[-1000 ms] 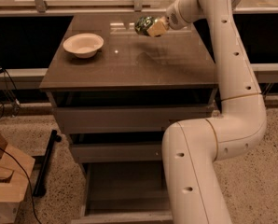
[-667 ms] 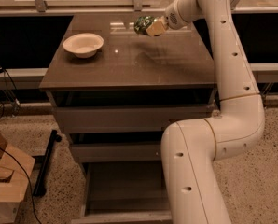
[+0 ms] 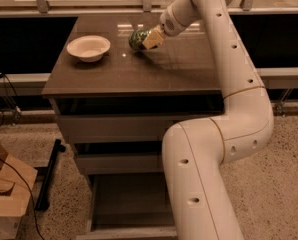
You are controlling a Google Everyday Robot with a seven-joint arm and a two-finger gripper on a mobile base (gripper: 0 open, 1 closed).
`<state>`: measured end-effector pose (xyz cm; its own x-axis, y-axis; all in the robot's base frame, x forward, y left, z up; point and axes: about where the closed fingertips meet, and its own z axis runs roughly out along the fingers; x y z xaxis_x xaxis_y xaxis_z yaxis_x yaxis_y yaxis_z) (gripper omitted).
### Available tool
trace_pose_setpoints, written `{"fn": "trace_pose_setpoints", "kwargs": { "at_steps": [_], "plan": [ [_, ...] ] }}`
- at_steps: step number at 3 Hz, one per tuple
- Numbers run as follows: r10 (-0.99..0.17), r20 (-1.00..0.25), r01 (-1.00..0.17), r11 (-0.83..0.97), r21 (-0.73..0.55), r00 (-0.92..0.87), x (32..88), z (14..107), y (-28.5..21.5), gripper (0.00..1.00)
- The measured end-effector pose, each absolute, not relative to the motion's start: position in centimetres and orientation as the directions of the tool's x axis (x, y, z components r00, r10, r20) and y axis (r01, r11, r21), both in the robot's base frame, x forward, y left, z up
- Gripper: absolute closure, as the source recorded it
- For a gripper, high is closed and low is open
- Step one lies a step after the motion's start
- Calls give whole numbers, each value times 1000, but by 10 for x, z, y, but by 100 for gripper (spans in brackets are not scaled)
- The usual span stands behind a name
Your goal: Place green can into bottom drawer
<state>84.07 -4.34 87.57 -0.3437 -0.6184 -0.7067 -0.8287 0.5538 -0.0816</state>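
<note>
Green with a mottled white and dark pattern, the green can (image 3: 137,38) is to the right of the cream bowl (image 3: 89,47), near it but apart, at about the same depth on the brown tabletop (image 3: 119,74). We see the gripper (image 3: 150,37) clamped on the can from the side away from the bowl, with 1 tan finger (image 3: 153,38) across the can's near face. We cannot tell whether the can touches the tabletop or hangs just above it. The white arm (image 3: 239,109) reaches in from well to the right of the bowl and bends down in front of the cabinet. Below the bowl, 3 drawers stack under the tabletop. The bottom drawer (image 3: 131,199), far below the bowl, stands pulled out with its flat floor showing. Down and left of the bowl, a cardboard box (image 3: 9,199) rests on the speckled floor (image 3: 289,149).
</note>
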Motion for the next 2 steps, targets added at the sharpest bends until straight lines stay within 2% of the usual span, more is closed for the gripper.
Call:
{"fn": "trace_pose_setpoints", "kwargs": {
  "at_steps": [1, 2],
  "plan": [
    [-678, -635, -875, 484, -8, -370, 825, 843, -19, 100],
    [-723, -580, -902, 428, 52, -376, 801, 832, -15, 100]
  ]
}}
